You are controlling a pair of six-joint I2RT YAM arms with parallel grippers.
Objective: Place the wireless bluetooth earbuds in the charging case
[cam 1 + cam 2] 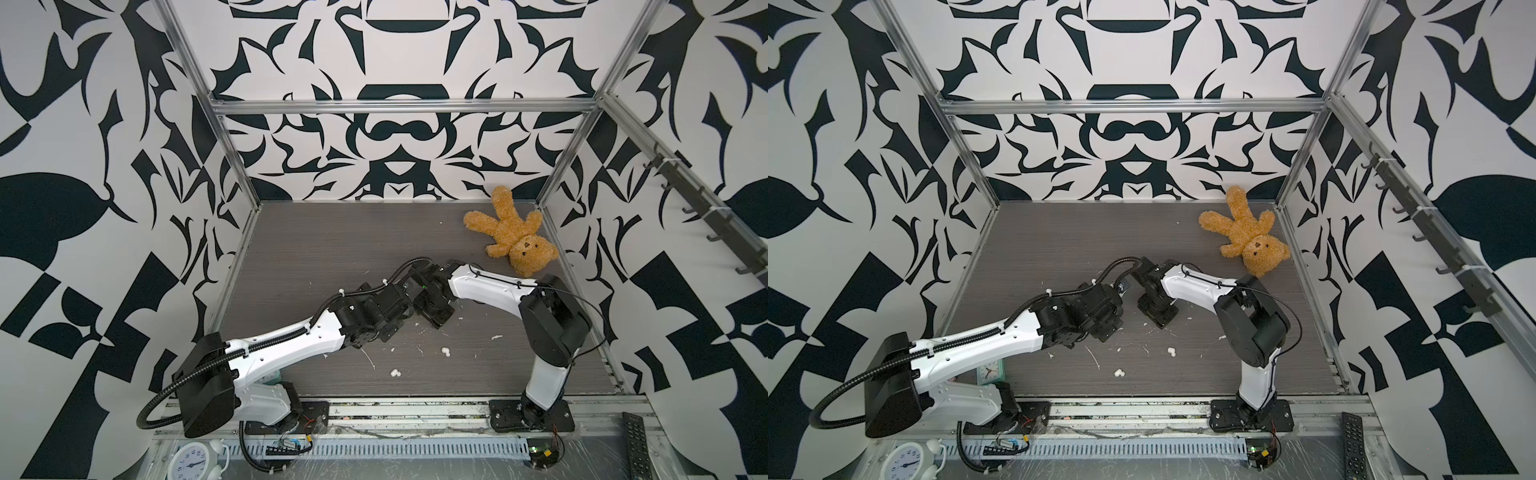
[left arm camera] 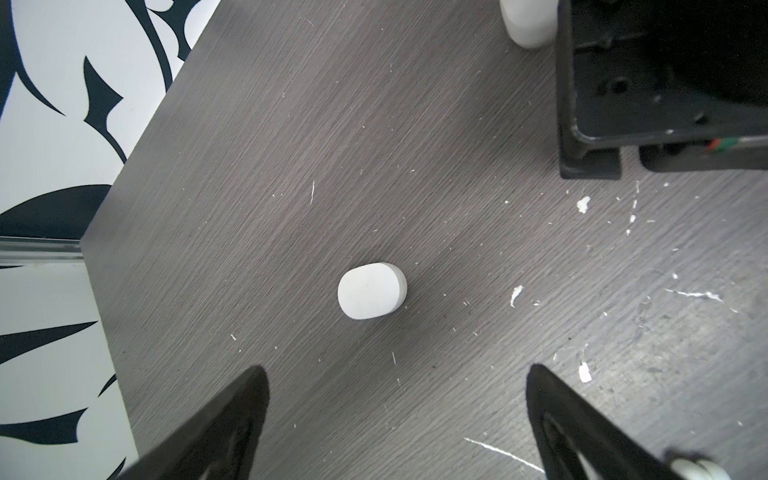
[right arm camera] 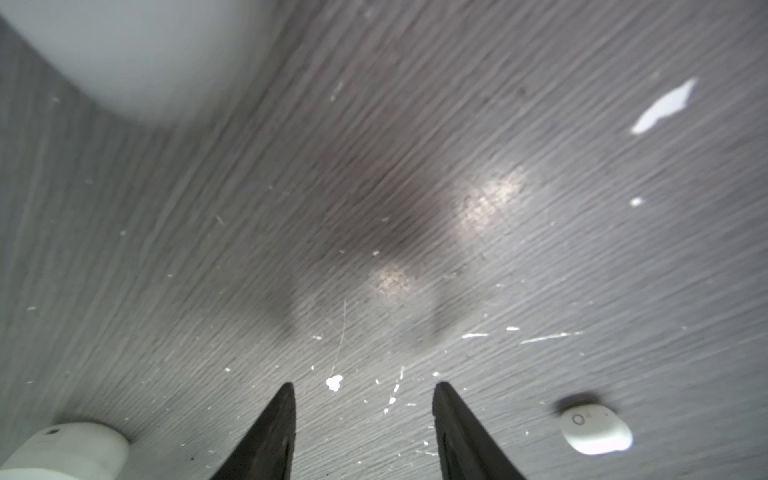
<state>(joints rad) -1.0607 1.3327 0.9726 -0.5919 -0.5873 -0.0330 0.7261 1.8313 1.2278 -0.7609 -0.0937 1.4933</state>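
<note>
Right wrist view: right claw (image 3: 363, 384) parted, a blurry probable earbud (image 3: 596, 432) just beside it.

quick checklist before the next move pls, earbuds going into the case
1. left hand open and empty: ok
2. right hand empty, jaws apart: ok
3. charging case ahead of the left hand, nothing in the way: ok
4. its lid open: not ok, looks closed
5. two earbuds loose on the table, in the open: ok
6. second case lid: cannot tell, cut off by the frame
</note>
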